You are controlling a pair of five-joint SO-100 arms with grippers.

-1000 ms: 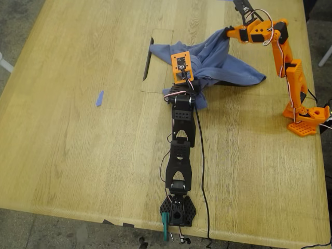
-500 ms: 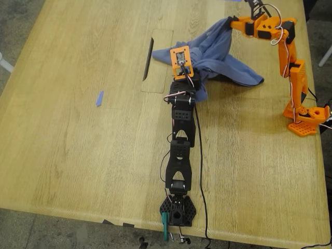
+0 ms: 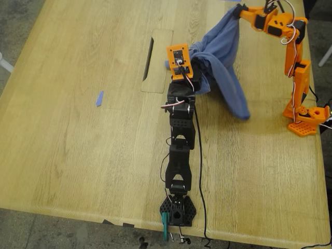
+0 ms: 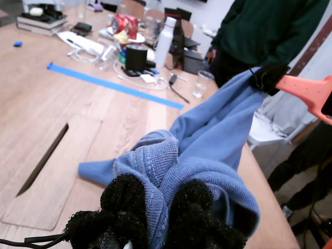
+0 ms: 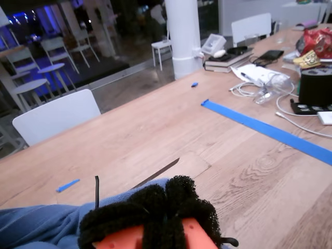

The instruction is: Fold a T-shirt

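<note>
The blue T-shirt (image 3: 223, 62) hung limp between my two claws, its lower hem trailing onto the desk (image 3: 78, 129). My first claw (image 4: 158, 207) pinched bunched fabric; my second claw (image 5: 155, 215) clamped another edge. Soft, light cloth, best held by its corners.

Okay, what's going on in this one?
Two small robot arms have a blue T-shirt on a wooden table. My first gripper, on the black arm, pinches a bunched part of the cloth. My second gripper, on the orange arm, holds another part up high, so the shirt hangs stretched between them, mostly off the table. No fold shows yet.
</note>
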